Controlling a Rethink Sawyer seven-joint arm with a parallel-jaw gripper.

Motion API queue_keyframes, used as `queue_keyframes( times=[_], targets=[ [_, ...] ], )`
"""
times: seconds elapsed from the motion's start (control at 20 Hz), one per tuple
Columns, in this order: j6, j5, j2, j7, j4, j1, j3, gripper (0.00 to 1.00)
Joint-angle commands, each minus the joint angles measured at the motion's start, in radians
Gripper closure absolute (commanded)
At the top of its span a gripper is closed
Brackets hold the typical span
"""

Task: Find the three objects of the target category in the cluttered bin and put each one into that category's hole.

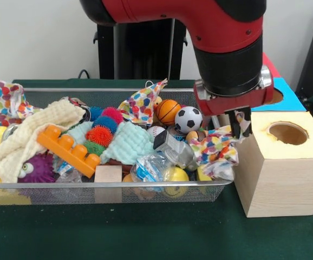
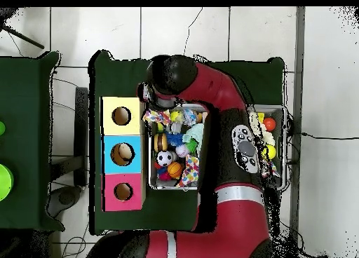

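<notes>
The red and black arm (image 1: 221,38) is reaching down over the end of the wire mesh bin (image 1: 108,185) nearest the boxes. Its gripper (image 1: 239,125) is closing its dark fingers on the top of a polka-dot fabric piece (image 1: 217,149), which is hanging from them and draping onto the clutter at that end of the bin. A second polka-dot piece (image 1: 142,104) is standing up against the far rim beside a toy basketball (image 1: 168,111) and a toy soccer ball (image 1: 188,119). A third (image 1: 10,102) is draping over the far corner at the opposite end. The yellow-surrounded hole (image 1: 288,132) is sitting in the wood-grain box (image 1: 278,179) just beside the bin, with the gripper near it.
</notes>
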Motion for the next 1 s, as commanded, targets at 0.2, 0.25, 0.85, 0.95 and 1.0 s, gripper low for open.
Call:
queue_keyframes(
  times=[0.2, 0.25, 0.85, 0.95, 1.0],
  targets=[
    [0.152, 0.045, 0.038, 0.305, -0.096, 0.004, 0.004, 1.00],
    [0.157, 0.047, 0.037, 0.307, -0.099, 0.005, 0.002, 1.00],
    [0.186, 0.064, 0.022, 0.308, -0.105, 0.015, -0.014, 1.00],
    [0.207, 0.063, 0.019, 0.314, -0.117, 0.018, -0.016, 1.00],
    [0.218, 0.063, 0.020, 0.318, -0.124, 0.019, -0.017, 1.00]
  ],
)
